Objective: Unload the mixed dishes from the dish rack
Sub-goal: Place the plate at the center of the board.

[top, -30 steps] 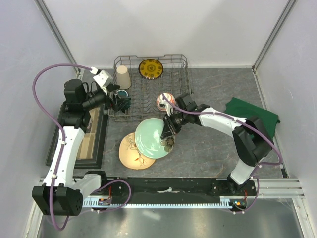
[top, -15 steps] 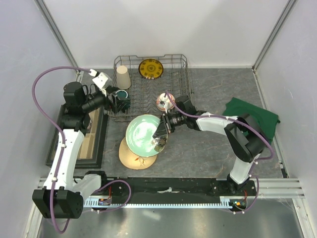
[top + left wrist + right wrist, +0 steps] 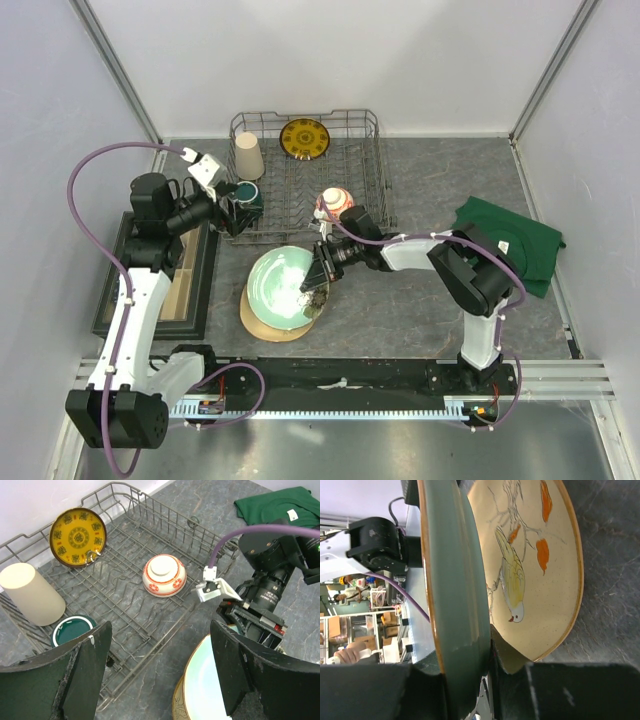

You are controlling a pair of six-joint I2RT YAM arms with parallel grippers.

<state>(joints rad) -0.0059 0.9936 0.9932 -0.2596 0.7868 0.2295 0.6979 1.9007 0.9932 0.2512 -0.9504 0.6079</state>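
A rectangular grey wire dish rack (image 3: pixel 378 150) is seen at the far middle of a grey marbled desk (image 3: pixel 420 300). Four dishes are held in it. A small yellow dark-patterned plate (image 3: pixel 304 139) is propped upright against the far wall. A tall beige cup (image 3: pixel 247 156) is tilted in the far left corner, and a dark green mug (image 3: pixel 243 193) is set just near of it, along the left side. A red-and-white patterned bowl (image 3: pixel 335 202) is turned upside down by the near right corner.

Two plates are found outside the rack, on the near side. A cream floral plate (image 3: pixel 262 325), painted with a bird on a branch, is laid flat on the desk. A larger pale-green flower plate (image 3: pixel 285 288) is held tilted above it and covers most of it. From the right wrist camera a gap is seen between the two plates on the side away from the fingers.

The right hand (image 3: pixel 313 292) is pinched on the right rim of the pale-green plate. The left hand (image 3: pixel 236 206) is spread wide with nothing in it, poised at the near left corner of the rack, close to the mug.

A dark-framed tray (image 3: pixel 170 275) is placed at the left of the desk, and a crumpled green cloth (image 3: pixel 505 245) at the right.
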